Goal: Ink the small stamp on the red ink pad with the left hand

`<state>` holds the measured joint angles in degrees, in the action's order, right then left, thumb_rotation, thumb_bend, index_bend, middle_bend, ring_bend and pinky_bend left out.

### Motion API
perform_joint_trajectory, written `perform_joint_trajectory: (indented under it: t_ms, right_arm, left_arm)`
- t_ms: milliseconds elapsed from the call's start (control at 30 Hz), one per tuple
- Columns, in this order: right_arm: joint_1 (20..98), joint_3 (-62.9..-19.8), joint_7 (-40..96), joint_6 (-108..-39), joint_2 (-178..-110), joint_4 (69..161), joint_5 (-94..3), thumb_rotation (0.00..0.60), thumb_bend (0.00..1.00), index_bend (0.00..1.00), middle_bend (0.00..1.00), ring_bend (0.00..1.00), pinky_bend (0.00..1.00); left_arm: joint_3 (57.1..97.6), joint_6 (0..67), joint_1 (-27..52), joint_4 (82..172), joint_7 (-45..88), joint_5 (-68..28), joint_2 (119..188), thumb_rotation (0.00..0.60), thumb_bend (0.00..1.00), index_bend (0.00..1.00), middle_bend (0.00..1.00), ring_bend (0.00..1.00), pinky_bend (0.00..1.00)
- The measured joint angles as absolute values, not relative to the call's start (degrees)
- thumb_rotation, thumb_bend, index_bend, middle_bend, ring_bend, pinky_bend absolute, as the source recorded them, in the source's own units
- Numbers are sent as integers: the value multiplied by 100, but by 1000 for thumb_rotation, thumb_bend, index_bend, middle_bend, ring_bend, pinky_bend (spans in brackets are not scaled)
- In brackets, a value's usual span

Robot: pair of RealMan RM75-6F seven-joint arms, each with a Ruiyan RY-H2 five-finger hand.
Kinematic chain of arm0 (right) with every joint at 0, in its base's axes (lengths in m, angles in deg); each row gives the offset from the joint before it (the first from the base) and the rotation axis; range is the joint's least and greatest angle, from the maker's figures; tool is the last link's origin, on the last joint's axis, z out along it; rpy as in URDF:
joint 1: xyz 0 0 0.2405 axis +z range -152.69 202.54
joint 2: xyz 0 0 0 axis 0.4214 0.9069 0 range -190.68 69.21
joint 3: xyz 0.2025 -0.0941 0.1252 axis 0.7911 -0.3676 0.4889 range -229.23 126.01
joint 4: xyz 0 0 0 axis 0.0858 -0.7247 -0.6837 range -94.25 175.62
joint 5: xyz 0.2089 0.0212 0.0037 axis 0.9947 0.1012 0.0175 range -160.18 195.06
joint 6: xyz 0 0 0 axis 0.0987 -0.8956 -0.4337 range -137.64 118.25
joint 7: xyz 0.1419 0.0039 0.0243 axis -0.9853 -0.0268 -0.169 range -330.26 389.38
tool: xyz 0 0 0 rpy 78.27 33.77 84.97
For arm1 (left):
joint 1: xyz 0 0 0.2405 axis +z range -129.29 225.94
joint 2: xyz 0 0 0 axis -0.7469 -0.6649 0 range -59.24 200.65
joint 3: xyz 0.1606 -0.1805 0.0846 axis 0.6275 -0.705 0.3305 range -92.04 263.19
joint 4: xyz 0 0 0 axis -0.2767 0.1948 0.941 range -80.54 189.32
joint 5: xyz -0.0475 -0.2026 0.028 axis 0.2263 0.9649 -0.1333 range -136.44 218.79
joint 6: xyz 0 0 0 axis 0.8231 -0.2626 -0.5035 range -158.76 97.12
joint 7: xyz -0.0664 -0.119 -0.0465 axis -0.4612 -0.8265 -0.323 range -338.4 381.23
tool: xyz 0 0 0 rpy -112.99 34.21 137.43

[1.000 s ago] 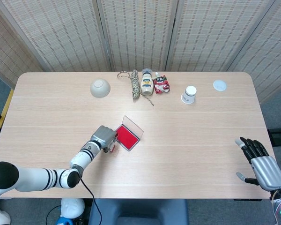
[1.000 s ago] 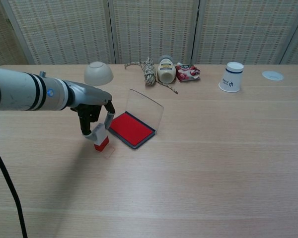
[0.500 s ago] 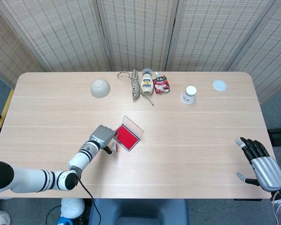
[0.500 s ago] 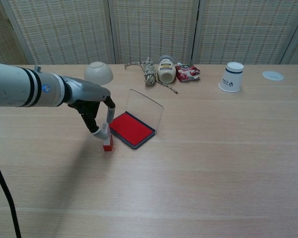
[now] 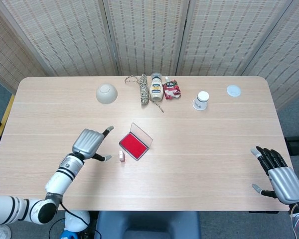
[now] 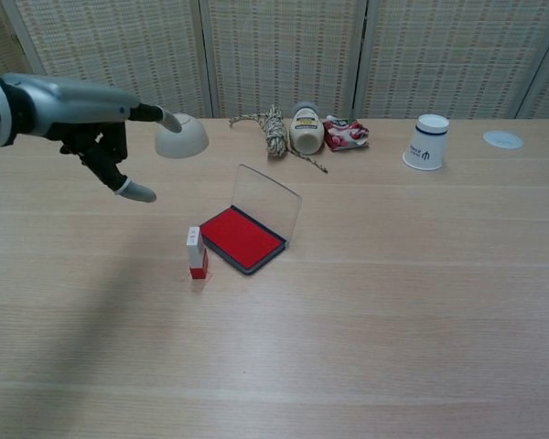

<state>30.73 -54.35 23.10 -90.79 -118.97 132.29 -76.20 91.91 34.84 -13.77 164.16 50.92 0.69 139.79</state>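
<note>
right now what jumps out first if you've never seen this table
The open red ink pad at mid-table, clear lid raised, with the small stamp standing upright just left of it. The left hand hangs open above the table, left of the stamp, holding nothing.

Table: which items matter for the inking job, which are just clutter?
Job: small stamp, standing upright beside the open red ink pad; left hand.
Clutter: bowl, rope, bottle, snack packet, paper cup, lid.
</note>
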Motion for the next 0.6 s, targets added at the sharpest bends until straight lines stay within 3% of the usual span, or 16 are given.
perform_joint_trajectory:
  t_ms: [167, 233, 467, 600]
  right_arm:
    - [3085, -5418, 2427, -9053, -11937, 13245, -7592, 600, 199, 0, 0, 0, 0]
    - [3085, -5411, 2491, -9047, -11959, 13257, -7578, 600, 199, 0, 0, 0, 0]
    - [3060, -5385, 2861, -9062, -12061, 13356, -7522, 600, 201, 0, 0, 0, 0]
    - [3026, -5381, 3049, -9117, -12116, 13403, -7527, 600, 202, 0, 0, 0, 0]
  left_arm:
    - [9584, 4394, -88, 16304, 3834, -1705, 13777, 514, 224, 0, 140, 81, 355]
    - [9728, 4788, 479, 16074, 3336, -2262, 13788, 539, 225, 0, 28, 13, 293]
    - [10086, 6094, 2358, 14520, 1917, -3533, 14152, 562, 225, 0, 0, 0, 261]
    - [10139, 6313, 2696, 14222, 1817, -3824, 14175, 568, 225, 0, 0, 0, 255]
